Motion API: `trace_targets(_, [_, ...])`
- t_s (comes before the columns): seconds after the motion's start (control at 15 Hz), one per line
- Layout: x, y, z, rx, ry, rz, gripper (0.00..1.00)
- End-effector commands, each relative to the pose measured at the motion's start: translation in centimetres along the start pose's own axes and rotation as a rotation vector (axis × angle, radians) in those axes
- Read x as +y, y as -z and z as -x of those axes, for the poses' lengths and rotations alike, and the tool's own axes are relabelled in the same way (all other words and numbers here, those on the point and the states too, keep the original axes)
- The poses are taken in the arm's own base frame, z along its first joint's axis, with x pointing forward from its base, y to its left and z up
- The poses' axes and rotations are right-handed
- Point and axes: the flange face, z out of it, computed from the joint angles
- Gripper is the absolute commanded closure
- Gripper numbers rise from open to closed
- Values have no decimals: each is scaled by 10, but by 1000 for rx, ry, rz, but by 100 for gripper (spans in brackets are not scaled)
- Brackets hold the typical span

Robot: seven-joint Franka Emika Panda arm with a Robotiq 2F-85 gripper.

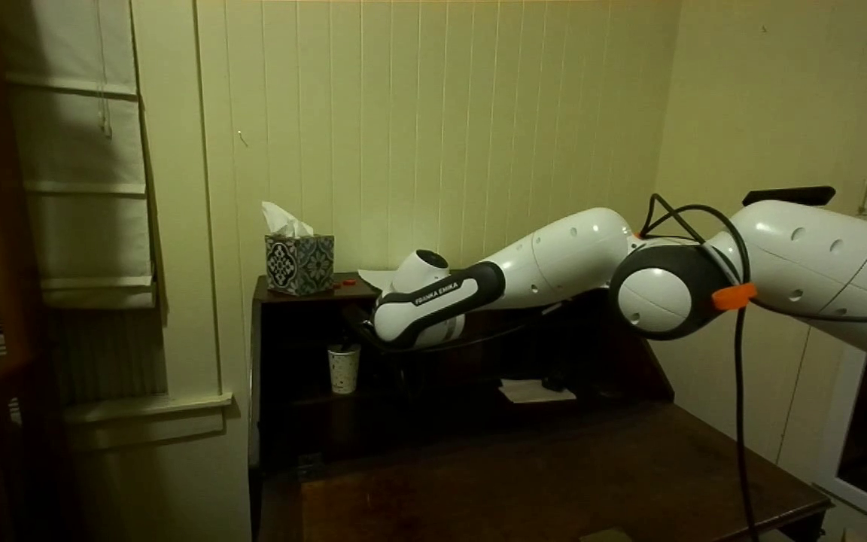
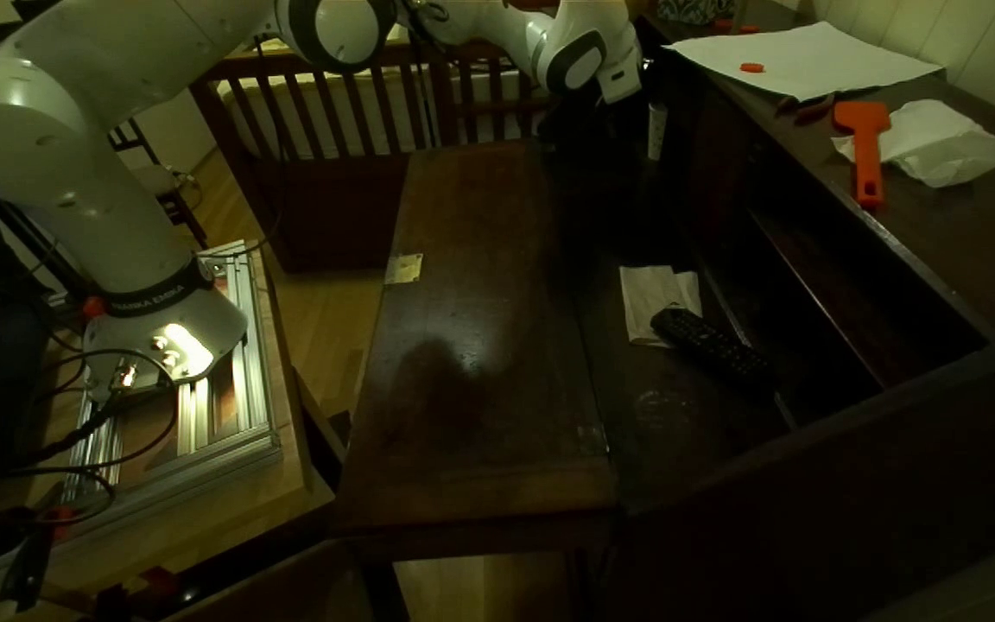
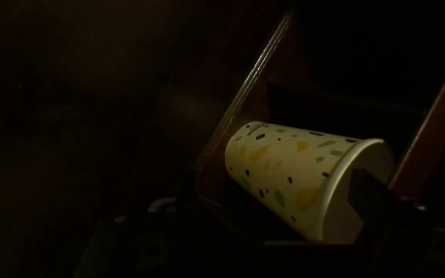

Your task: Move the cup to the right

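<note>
One finger [image 3: 367, 193] overlaps the mouth of the upright cup [image 3: 276, 166] at left of the desk [image 1: 554, 459]; the fingers stand apart, contact too dark to tell.

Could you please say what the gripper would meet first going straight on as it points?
Most likely the cup: it lies ahead in the wrist view, where one finger overlaps it; darkness leaves depth unclear.

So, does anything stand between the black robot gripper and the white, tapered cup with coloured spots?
Nothing visible: in the wrist view, one dark finger of the gripper overlaps the mouth of the cup. The other finger's side is too dark to judge.
</note>
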Motion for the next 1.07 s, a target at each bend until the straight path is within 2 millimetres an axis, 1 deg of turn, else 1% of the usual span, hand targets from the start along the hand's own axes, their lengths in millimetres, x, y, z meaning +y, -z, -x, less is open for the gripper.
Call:
trace_targets(0.0, [1, -9, -3, 9, -57, -39, 0])
trace_targets(0.27, [8, -15, -6, 15, -76, -31, 0])
trace_targets(0.4, [11, -16, -3, -2, -82, -7, 0])
trace_targets(0.8, [8, -8, 8, -18, -74, 81, 0])
trace_targets(0.87, [8, -8, 8, -21, -75, 90, 11])
trace_targets(0.93, [8, -8, 7, -20, -77, 95, 19])
trace_targets(1.0, [8, -7, 7, -22, -79, 98, 34])
